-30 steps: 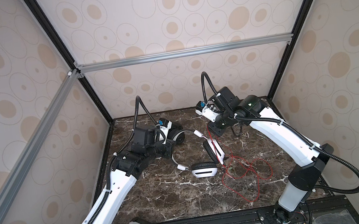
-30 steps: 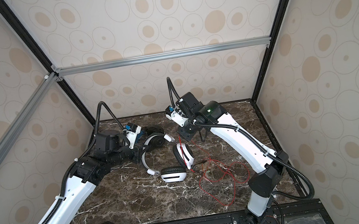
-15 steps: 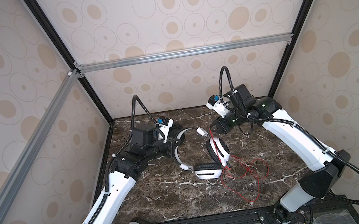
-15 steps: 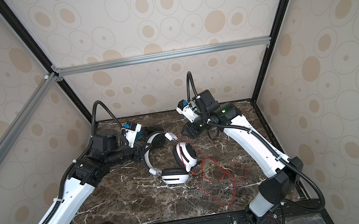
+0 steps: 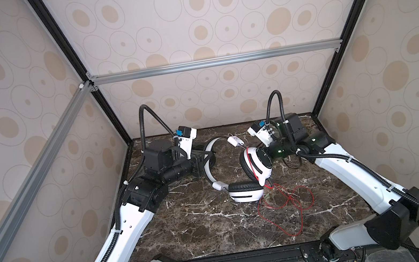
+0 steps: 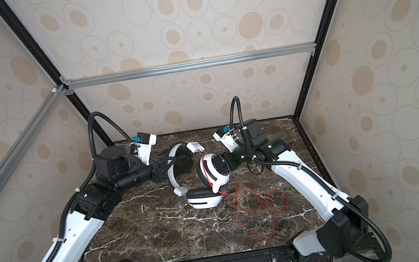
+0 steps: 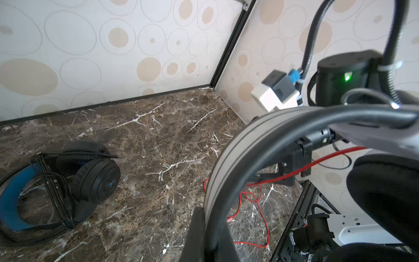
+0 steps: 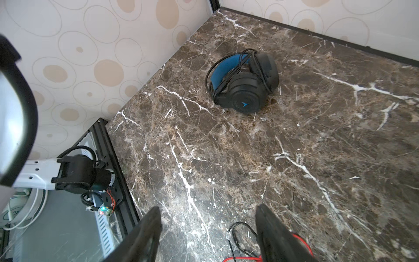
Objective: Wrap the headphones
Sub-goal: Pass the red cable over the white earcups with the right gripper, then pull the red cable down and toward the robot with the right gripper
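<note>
**Right arm's got the short trip to that red cord**

Over the middle of the marble table [image 5: 203,231] hangs the white headset [image 5: 257,165]: both cups off the stone, the upright one with its outer face toward the right gripper [image 8: 208,217]. The left gripper [image 5: 203,160] is clamped on the headband at the far-left end, so that arm's busy being the anchor. The right gripper's jaws are spread wide with nothing between them, hanging just beside the upright cup.

The red cord [image 5: 289,201] looks to have a turn over that cup. The rest lies in a loose tangle on the table toward the front, on the right arm's side. So the slack sits below and forward of the right gripper, well apart from the left one. My guess is the right has to dip down for it.

The black headset [image 8: 244,90] is off near the back-left corner with its cord bundled round it. Looks done to me.
</note>
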{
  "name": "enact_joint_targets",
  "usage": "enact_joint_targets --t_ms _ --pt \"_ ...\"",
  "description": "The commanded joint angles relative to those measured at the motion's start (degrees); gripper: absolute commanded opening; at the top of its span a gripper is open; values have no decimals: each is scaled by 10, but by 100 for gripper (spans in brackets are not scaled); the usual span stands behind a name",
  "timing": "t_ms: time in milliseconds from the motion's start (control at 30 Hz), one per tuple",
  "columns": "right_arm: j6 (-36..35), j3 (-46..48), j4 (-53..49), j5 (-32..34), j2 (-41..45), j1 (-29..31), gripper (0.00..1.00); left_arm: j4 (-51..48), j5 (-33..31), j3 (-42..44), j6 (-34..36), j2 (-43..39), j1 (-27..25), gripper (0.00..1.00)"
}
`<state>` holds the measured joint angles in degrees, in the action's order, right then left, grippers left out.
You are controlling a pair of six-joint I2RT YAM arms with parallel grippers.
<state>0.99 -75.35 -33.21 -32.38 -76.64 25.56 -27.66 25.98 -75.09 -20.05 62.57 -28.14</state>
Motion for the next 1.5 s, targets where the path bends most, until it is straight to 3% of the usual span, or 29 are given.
enact_joint_targets --t_ms 0,267,667,1067,1467 --pt "17 47 105 -38 43 -7 74 53 -6 -46 -39 -17 -2 0" --pt "-16 144 152 -52 124 -15 75 38 -7 -66 -35 -7 -2 0" --pt "-39 199 102 -26 206 -15 75 32 -6 -87 -33 3 -2 0" --pt "38 285 288 -3 141 -14 75 49 -5 -103 -47 4 -2 0" --pt "88 335 399 -9 67 -14 68 107 -31 -100 -81 2 -2 0"
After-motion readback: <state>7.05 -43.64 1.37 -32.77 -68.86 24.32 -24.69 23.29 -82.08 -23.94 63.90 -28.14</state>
